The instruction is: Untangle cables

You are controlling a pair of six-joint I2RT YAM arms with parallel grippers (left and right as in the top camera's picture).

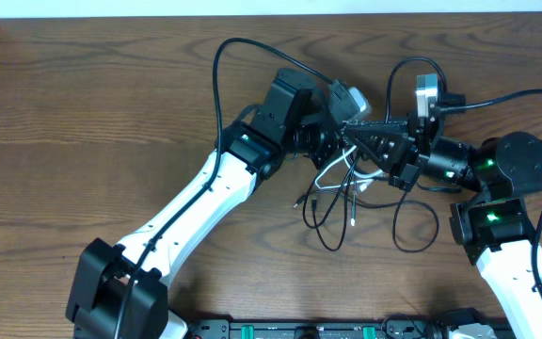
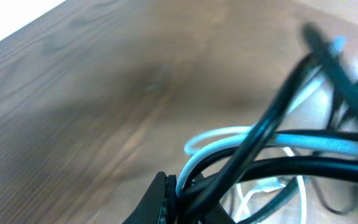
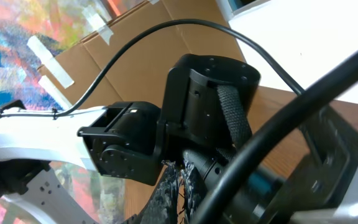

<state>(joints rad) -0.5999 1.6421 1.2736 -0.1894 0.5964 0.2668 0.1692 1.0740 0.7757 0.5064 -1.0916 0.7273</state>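
Overhead view of a wooden table (image 1: 83, 113). The left arm reaches in from 7 o'clock and the right arm from 4 o'clock. The left gripper (image 1: 339, 143) and right gripper (image 1: 351, 130) meet just toward 2 o'clock of centre. The cables (image 1: 342, 193), thin black cords and one white cord (image 1: 332, 169), hang in tangled loops toward 6 o'clock of the grippers, spreading onto the wood. The left gripper is clamped on the cable bundle. The right gripper's jaws are closed; whether they pinch a cord cannot be told.
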